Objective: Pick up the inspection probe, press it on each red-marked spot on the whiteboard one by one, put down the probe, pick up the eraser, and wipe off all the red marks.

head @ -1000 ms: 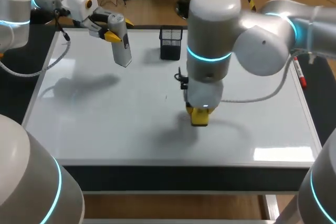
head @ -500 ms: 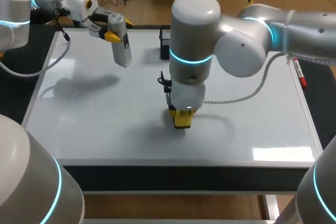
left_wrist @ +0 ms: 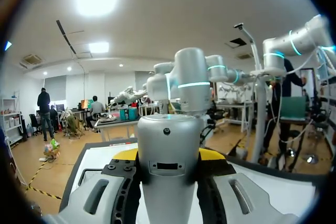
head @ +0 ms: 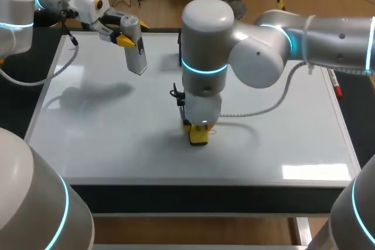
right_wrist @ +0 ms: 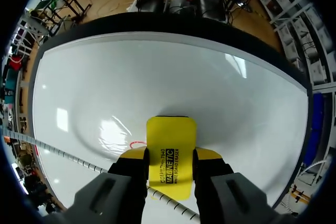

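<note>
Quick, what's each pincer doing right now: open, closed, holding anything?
Left pincer: closed, holding the inspection probe.
Right pincer: closed, holding the yellow eraser.

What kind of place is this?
Probably a robotics test bench: a whiteboard lies flat as the worktop, the left gripper holds an inspection probe, and the right gripper holds a yellow eraser to the board.

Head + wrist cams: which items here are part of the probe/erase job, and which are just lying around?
Job:
- inspection probe, gripped in the left tool
- yellow eraser, gripped in the right tool
- whiteboard
- red mark beside the eraser

Lying about:
- red marker at the whiteboard's right edge
</note>
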`<state>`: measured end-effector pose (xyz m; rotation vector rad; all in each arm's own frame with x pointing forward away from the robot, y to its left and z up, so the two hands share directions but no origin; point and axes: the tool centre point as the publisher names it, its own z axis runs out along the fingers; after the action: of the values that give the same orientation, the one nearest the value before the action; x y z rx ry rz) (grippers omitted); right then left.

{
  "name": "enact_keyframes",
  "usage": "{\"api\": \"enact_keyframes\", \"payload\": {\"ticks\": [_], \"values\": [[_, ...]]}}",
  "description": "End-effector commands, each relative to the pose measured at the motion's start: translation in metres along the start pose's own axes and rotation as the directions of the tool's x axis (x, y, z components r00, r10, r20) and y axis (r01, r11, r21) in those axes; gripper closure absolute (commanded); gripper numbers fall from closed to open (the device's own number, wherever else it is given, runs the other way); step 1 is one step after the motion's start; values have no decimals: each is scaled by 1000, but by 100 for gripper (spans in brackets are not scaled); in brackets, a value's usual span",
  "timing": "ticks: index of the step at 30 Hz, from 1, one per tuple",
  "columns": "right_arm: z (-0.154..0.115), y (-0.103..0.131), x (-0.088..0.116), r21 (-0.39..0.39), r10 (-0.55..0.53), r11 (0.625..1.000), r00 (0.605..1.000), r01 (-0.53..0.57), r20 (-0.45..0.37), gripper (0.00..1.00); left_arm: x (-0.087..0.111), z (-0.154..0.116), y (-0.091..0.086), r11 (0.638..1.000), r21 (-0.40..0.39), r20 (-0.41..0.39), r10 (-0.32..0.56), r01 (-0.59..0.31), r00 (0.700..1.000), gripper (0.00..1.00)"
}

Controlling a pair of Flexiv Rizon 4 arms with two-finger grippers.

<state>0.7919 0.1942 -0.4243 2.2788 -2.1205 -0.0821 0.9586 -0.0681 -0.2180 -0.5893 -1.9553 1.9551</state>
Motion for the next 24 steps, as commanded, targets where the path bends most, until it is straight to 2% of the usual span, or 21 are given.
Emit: {"api": "enact_keyframes", "payload": {"ticks": [1, 18, 24], "values": [[2, -2, 11, 0, 2, 1000, 1000, -2, 4, 100, -1, 0, -1, 1000, 0, -3, 0, 0, 1000, 100], [-2, -5, 86, 21, 168, 986, 985, -168, -30, 100, -1, 0, -1, 1000, 0, -3, 0, 0, 1000, 100], [-11, -7, 98, 34, 170, 985, 984, -169, -49, 100, -1, 0, -1, 1000, 0, -3, 0, 0, 1000, 100]]}}
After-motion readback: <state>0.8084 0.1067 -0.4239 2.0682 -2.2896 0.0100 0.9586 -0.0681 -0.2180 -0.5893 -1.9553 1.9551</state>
